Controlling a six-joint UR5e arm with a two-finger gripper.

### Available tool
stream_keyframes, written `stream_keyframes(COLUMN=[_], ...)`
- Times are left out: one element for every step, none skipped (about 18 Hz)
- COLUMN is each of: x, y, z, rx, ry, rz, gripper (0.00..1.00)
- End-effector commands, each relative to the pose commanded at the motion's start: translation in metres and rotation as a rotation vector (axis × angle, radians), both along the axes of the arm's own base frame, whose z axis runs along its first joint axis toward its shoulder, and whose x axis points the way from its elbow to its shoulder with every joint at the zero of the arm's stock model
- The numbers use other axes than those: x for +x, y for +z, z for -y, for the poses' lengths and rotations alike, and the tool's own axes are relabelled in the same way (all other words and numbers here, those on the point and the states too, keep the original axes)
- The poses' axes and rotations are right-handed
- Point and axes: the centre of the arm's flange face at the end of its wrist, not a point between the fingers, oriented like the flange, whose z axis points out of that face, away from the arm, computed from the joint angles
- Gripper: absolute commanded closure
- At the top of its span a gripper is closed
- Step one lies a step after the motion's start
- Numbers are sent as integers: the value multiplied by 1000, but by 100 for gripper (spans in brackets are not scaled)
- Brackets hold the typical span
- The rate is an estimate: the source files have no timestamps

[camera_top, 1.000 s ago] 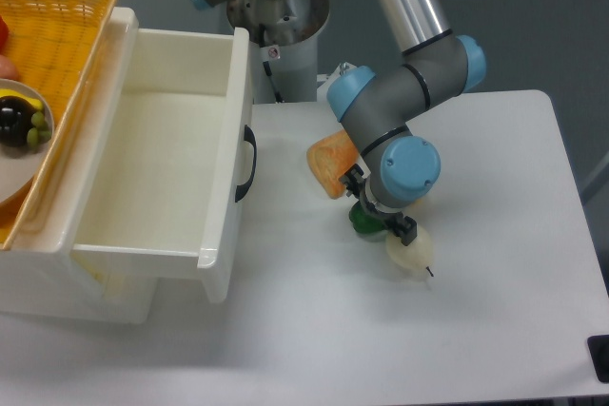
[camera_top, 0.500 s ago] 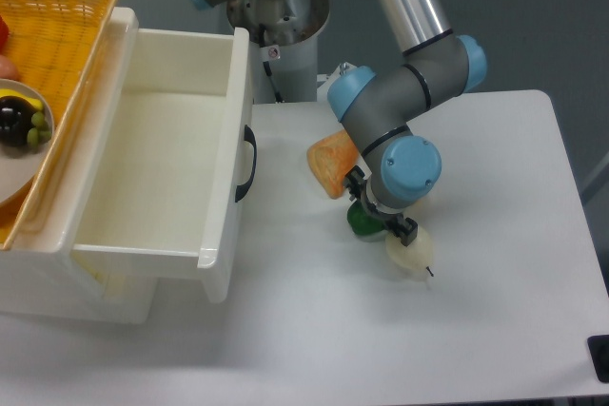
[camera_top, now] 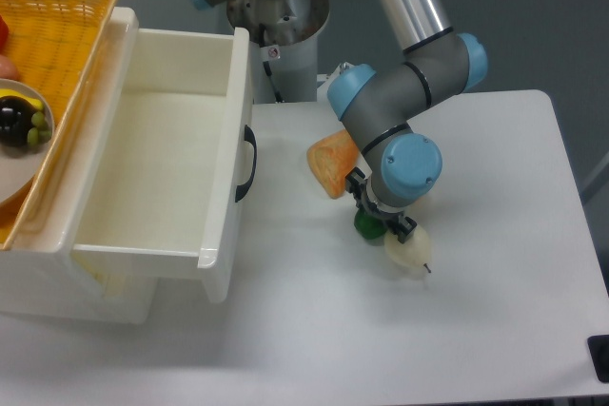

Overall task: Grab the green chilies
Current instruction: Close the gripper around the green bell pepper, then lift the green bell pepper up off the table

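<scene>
The green chilies [camera_top: 365, 224] are a small glossy dark-green lump on the white table, mostly hidden under my blue-and-grey wrist. My gripper [camera_top: 382, 206] points straight down over them, one dark finger at the upper left and the other at the lower right. The jaws are closed in against the green lump, which still rests at table level. Only its left edge shows.
A cream-white bulb [camera_top: 407, 250] with a thin dark stem touches the gripper's lower finger. An orange bread-like piece [camera_top: 332, 163] lies just up and left. An open white drawer [camera_top: 234, 140] stands at the left, with a yellow basket [camera_top: 67, 7] and a plate of fruit [camera_top: 17, 123] beyond it.
The fingers have drawn in on the green chilies, so less green shows now. The bulb has been nudged slightly. The arm has barely moved.
</scene>
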Motion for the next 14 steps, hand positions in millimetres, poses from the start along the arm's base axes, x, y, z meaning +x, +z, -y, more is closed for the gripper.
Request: stream_keyframes(x=[-1,-2,-2,-1,0,0,1,1,0,-1,-4,-6,-5,-6], y=[7,13,18,20,21,23,24,24,23,22,22,22,22,23], z=[0,0,1,1,1,1,2,2,2,3,4,8,8,8], rx=[7,13,18,20,18,18,18,18,17,15,20,15,14,15], ry=[2,2,4,5,6,6,6,6,8,9,13,21,23,29], rz=[-8,-15,-19,-17,-14,-12,-12,-12,-11,-12,-11,-13,-13,-16], gripper=[67,67,67,67,67,67,67,66,61,36,0,0,0,0])
